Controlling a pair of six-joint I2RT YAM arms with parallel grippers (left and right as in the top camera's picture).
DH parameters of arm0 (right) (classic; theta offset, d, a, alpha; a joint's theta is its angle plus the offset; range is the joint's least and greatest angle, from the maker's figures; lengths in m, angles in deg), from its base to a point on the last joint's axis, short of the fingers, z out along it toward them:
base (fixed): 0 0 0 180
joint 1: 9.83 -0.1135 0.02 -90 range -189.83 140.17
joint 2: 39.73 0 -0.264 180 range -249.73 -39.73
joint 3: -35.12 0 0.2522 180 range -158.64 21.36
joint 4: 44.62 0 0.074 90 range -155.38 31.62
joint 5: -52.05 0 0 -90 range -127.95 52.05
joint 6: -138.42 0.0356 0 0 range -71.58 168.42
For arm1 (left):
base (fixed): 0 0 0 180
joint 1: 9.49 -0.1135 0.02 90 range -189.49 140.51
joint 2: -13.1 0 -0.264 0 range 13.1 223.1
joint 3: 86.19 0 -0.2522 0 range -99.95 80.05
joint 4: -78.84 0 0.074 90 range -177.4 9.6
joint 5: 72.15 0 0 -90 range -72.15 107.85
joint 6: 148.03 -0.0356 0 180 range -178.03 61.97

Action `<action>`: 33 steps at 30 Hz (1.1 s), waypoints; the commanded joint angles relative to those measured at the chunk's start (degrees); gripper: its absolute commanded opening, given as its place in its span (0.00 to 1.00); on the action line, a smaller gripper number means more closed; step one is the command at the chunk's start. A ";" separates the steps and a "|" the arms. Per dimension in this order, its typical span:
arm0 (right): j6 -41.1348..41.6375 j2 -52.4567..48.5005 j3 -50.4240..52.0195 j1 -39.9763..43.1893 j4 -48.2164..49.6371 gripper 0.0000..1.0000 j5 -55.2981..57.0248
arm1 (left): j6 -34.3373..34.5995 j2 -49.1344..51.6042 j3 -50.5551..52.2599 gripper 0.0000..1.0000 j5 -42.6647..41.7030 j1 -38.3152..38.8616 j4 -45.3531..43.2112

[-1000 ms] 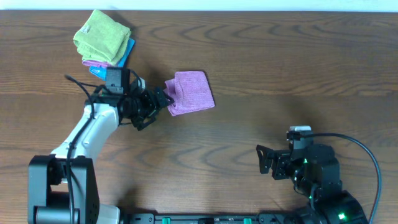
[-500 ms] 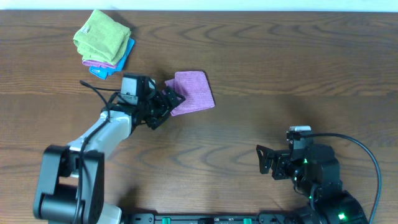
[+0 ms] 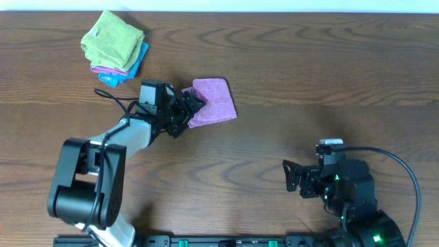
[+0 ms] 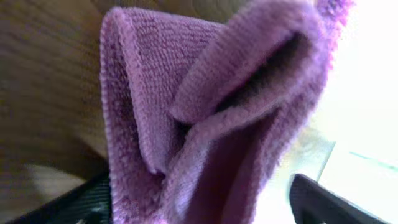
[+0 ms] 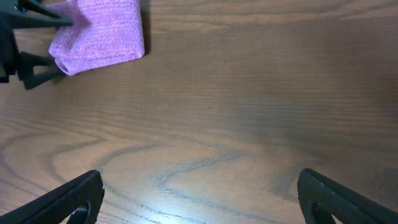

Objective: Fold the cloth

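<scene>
The lilac cloth (image 3: 214, 101) lies folded into a small rectangle on the wooden table, at the middle back. My left gripper (image 3: 188, 107) is at its left edge, jaws open wide, with the cloth's folded edge between them. In the left wrist view the cloth (image 4: 186, 118) fills the space between the fingers, and the gripper (image 4: 196, 205) is not closed on it. My right gripper (image 3: 291, 177) is open and empty, raised at the front right, far from the cloth. The right wrist view shows the cloth (image 5: 99, 34) at its top left and open jaws (image 5: 199, 199) over bare wood.
A pile of folded cloths sits at the back left: a lime-green one (image 3: 111, 40) on top, a bright blue one (image 3: 141, 59) and a purple edge beneath. The table's far edge runs along the top of the overhead view.
My left arm has swung its wrist to the right, closer to the cloth's left edge. The cloth and my right arm have not moved.
</scene>
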 commanded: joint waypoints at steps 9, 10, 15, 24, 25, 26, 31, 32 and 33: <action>0.79 0.28 0.22 0.31 -0.04 0.99 0.09 | -0.11 3.72 0.31 0.06 0.76 0.09 -10.36; 0.79 0.28 0.24 0.31 -0.04 0.99 0.09 | -0.09 3.72 0.11 0.06 -0.09 0.04 -13.05; 0.79 0.28 0.22 0.31 -0.04 0.99 0.09 | 2.08 3.61 -6.84 0.06 -0.22 -1.07 -15.41; 0.79 0.28 0.22 0.31 -0.04 0.99 0.09 | -3.48 3.61 -32.00 0.06 7.37 -6.60 4.59; 0.79 0.28 0.22 0.31 -0.04 0.99 0.11 | -5.16 3.61 -34.91 0.06 8.90 -7.37 7.28; 0.79 0.28 0.22 0.31 -0.04 0.99 0.11 | -6.45 3.61 -36.89 0.06 10.01 -7.93 8.94; 0.79 0.28 0.24 0.31 -0.04 0.99 0.11 | -12.28 3.61 -44.44 0.06 15.32 -10.78 13.75; 0.79 0.28 0.24 0.31 -0.04 0.99 0.09 | -13.55 3.61 -45.79 0.06 16.33 -11.63 14.27; 0.79 0.28 0.22 0.31 -0.04 0.99 0.11 | -14.08 3.61 -46.38 0.06 16.92 -12.13 14.43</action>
